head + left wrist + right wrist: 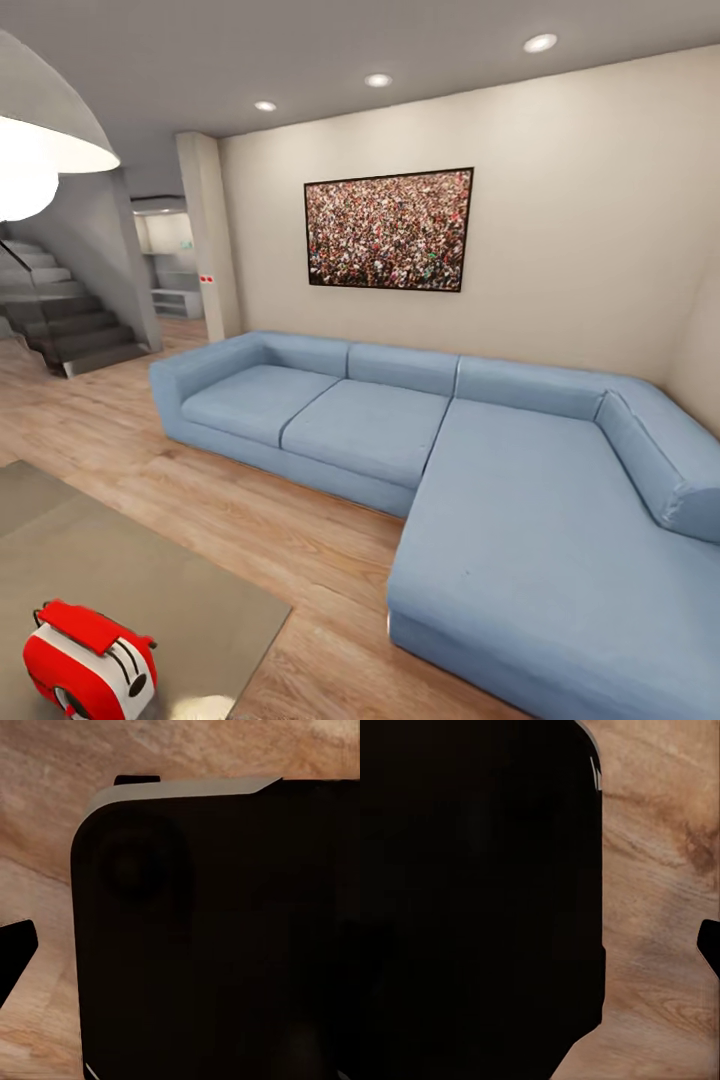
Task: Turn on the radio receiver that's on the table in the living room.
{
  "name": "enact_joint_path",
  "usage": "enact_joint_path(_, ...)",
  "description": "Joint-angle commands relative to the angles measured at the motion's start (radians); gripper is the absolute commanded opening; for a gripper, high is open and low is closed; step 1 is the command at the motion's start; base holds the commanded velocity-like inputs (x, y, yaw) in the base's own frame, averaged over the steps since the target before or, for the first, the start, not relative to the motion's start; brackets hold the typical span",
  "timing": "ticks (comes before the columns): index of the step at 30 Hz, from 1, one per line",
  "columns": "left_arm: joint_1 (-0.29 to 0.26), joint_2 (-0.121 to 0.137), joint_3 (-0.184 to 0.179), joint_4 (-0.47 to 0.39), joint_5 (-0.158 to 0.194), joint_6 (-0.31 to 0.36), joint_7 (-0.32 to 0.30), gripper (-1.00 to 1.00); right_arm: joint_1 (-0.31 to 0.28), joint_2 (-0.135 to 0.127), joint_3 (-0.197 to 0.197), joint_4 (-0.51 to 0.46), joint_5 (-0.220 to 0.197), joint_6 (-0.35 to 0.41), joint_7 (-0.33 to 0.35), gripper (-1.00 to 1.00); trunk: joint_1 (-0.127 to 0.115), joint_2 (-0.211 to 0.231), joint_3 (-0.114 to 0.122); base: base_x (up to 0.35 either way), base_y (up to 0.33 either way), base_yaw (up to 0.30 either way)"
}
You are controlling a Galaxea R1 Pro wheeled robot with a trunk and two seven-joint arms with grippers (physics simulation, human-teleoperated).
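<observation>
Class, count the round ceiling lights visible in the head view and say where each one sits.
3. One ceiling light sits nearest the pillar, the second above the framed picture, the third toward the right. More may lie beyond the view's edge.

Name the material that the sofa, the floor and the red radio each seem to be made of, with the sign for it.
Sofa: probably woven fabric, matte blue with soft seams. Floor: light wood planks, judging by the grain and board lines; it could be laminate. Red radio: likely glossy plastic or painted metal, going by its bright highlights.
</observation>
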Motion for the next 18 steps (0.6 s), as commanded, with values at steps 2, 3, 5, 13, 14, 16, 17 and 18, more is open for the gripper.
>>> enact_joint_path(2, 0.0, 0.0, 0.0, 0.0, 0.0, 0.0, 0.0, 1.0, 0.0, 0.0, 0.0, 0.0, 0.0, 0.0, 0.0, 1.0, 0.0, 0.0, 0.0, 0.0, 0.0, 0.275)
enact_joint_path(3, 0.0, 0.0, 0.0, 0.0, 0.0, 0.0, 0.0, 1.0, 0.0, -0.001, 0.0, 0.0, 0.0, 0.0, 0.0, 1.0, 0.0, 0.0, 0.0, 0.0, 0.0, 0.275)
enact_joint_path(5, 0.0, 0.001, -0.001, 0.0, 0.0, 0.0, 0.0, 1.0, 0.0, -0.001, 0.0, 0.0, 0.0, 0.0, 0.0, 1.0, 0.0, 0.0, 0.0, 0.0, 0.0, 0.275)
enact_joint_path(13, 0.0, 0.0, 0.0, 0.0, 0.0, 0.001, 0.0, 1.0, 0.0, -0.001, 0.0, 0.0, -0.001, 0.0, 0.0, 1.0, 0.0, 0.0, 0.0, 0.0, 0.0, 0.275)
enact_joint_path(14, 0.0, 0.0, -0.001, 0.0, 0.0, 0.001, 0.0, 1.0, 0.0, -0.001, 0.0, 0.0, -0.001, 0.0, 0.0, 1.0, 0.0, 0.0, 0.0, 0.0, 0.0, 0.275)
enact_joint_path(16, 0.0, 0.0, -0.001, 0.0, 0.0, 0.001, 0.0, 1.0, 0.0, -0.001, 0.0, 0.0, -0.001, 0.0, 0.0, 1.0, 0.0, 0.0, 0.0, 0.0, 0.0, 0.275)
enact_joint_path(17, 0.0, 0.0, -0.001, 0.0, 0.0, 0.001, 0.0, 1.0, 0.0, -0.001, 0.0, 0.0, -0.001, 0.0, 0.0, 1.0, 0.0, 0.0, 0.0, 0.0, 0.0, 0.275)
enact_joint_path(18, 0.0, 0.0, -0.001, 0.0, 0.0, 0.001, 0.0, 1.0, 0.0, -0.001, 0.0, 0.0, -0.001, 0.0, 0.0, 1.0, 0.0, 0.0, 0.0, 0.0, 0.0, 0.275)
